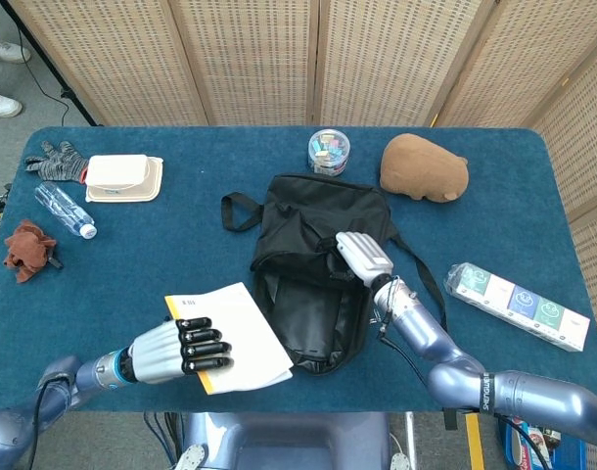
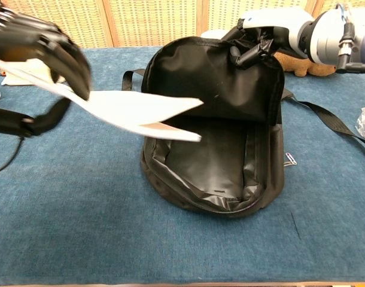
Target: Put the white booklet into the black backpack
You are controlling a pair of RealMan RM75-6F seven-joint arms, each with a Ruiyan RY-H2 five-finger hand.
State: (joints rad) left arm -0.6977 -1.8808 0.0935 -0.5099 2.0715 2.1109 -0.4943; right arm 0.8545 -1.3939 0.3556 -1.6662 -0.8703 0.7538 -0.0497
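The black backpack [image 1: 313, 264] lies mid-table with its mouth toward me, lining [image 2: 212, 167] exposed. My right hand [image 1: 362, 257] grips the upper flap [image 2: 212, 78] and holds it lifted high, seen in the chest view as right hand [image 2: 260, 36]. My left hand [image 1: 171, 351] holds the white booklet [image 1: 230, 338] by its yellow-edged spine near the front edge. In the chest view the left hand [image 2: 39, 45] carries the booklet [image 2: 134, 107] flat, with its free corner reaching over the bag's open mouth.
A brown plush toy [image 1: 424, 166] and a clear jar [image 1: 329, 152] sit behind the bag. A long printed box [image 1: 517, 305] lies at right. At far left are a white container [image 1: 122, 176], a water bottle [image 1: 64, 211], a grey glove [image 1: 54, 160] and a brown cloth [image 1: 29, 250].
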